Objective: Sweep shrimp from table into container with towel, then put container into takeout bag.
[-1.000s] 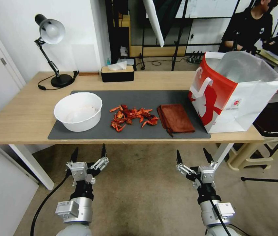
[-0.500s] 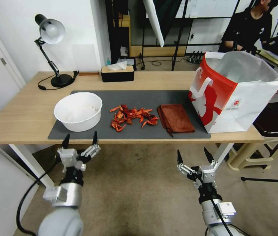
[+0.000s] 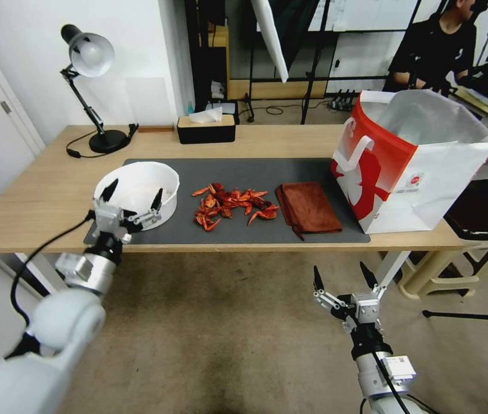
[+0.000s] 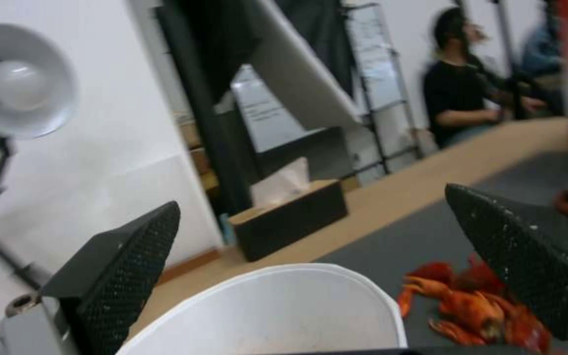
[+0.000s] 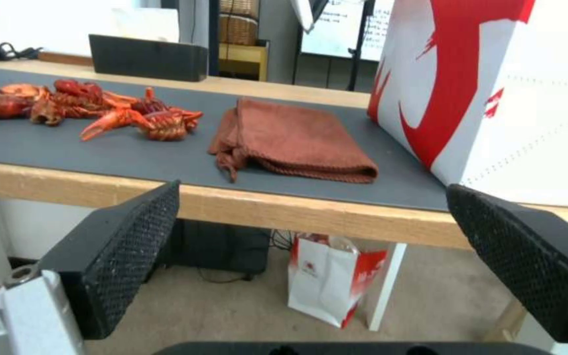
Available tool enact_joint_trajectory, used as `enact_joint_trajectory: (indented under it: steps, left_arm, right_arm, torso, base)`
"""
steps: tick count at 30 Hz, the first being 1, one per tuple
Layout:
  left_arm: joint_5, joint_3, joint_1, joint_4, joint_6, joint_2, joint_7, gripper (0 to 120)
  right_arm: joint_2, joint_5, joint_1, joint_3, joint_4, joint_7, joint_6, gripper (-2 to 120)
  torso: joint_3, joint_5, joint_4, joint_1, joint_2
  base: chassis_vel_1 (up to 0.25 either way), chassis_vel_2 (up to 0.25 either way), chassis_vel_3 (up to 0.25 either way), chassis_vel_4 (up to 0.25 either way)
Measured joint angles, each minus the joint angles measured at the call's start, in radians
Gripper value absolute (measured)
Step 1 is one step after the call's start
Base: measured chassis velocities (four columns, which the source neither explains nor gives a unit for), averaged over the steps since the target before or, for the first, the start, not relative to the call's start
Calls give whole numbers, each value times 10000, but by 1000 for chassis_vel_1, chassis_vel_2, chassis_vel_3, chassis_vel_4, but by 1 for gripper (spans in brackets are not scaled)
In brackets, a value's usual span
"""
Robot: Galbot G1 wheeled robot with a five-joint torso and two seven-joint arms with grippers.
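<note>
Nearest you, your right gripper (image 3: 342,276) is held in front of the table (image 3: 37,201), just above the height of its top, fingers spread wide and holding nothing. Your left gripper (image 3: 132,198) is hovering at the near rim of the container (image 3: 140,181) — fingers wide apart, empty, framing the white bowl in the left wrist view. The container is sitting on the left end of the dark mat (image 3: 255,169). Just beside it, mid-mat, the shrimp (image 3: 229,206) are lying in a loose red-orange pile, with the folded brown towel (image 3: 308,208) just to their right. Past the towel, the takeout bag (image 3: 410,161) is standing upright on the table's right end — mouth open. At the far edge, a tissue box (image 3: 206,129) and a desk lamp (image 3: 91,86) are standing.
</note>
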Motion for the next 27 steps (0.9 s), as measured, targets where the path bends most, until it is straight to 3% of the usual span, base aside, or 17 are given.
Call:
enact_joint_trajectory:
  steps: [1,2,3,5,7,8,9,10,12,13,16,17,19,23,27]
  left_arm:
    - [0,0,0,0,0,0,0,100]
    - [-8,-60,-186,217,0,219,750,100]
    - [26,-141,-486,554,23,483,1931,100]
    - [62,-161,-590,658,33,552,2262,100]
    - [461,-148,-1249,1285,40,883,4069,100]
    - [575,-115,-1456,1427,35,969,4495,100]
    - [575,-115,-1456,1427,35,969,4495,100]
    - [916,-41,-1907,1707,10,1137,5394,100]
    - [1363,26,-2375,1998,-41,1311,6318,100]
    - [1363,26,-2375,1998,-41,1311,6318,100]
    - [2174,152,-3079,2588,-172,1749,7672,100]
    - [2174,152,-3079,2588,-172,1749,7672,100]
    - [2610,499,-3666,3116,-296,2072,8363,100]
    - [2914,650,-3946,3491,-472,2331,8768,100]
    - [3313,593,-4006,3778,-714,2638,9221,100]
  right_arm:
    - [0,0,0,0,0,0,0,100]
    - [-4,-8,10,9,-35,9,17,100]
    - [-15,-20,20,18,-77,21,36,100]
    - [-20,-26,22,22,-93,26,45,100]
    - [-27,-49,29,39,-162,42,70,100]
    - [-28,-58,33,43,-178,47,78,100]
    - [-28,-58,33,43,-178,47,78,100]
    - [-27,-85,37,45,-209,53,91,100]
    - [-28,-113,50,45,-248,71,98,100]
    - [-28,-113,50,45,-248,71,98,100]
    - [-71,-172,153,-56,-368,99,100,100]
    - [-71,-172,153,-56,-368,99,100,100]
    - [-78,-191,177,-71,-386,112,100,100]
    - [-122,-196,271,-119,-396,115,84,100]
    - [-243,-200,473,-254,-479,116,27,100]
  torso:
    - [0,0,0,0,0]
    - [0,0,0,0,0]
    - [0,-1,0,0,0]
    - [0,0,0,0,0]
    - [0,-3,1,0,0]
    - [0,-2,0,0,0]
    - [0,-2,0,0,0]
    - [0,0,-2,0,0]
    - [0,-1,-4,0,0]
    - [0,-1,-4,0,0]
    - [0,1,5,0,0]
    - [0,1,5,0,0]
    - [-1,-1,-1,0,0]
    - [-1,0,-9,1,0]
    - [-1,0,8,0,0]
  base:
    - [0,0,0,0]
    - [0,0,0,0]
    - [0,0,0,0]
    - [0,0,0,0]
    - [0,0,0,0]
    - [0,0,0,0]
    - [0,0,0,0]
    - [0,0,0,0]
    - [0,0,0,0]
    - [0,0,0,0]
    - [0,0,0,0]
    - [0,0,0,0]
    - [0,0,0,0]
    - [0,0,0,0]
    - [0,0,0,0]
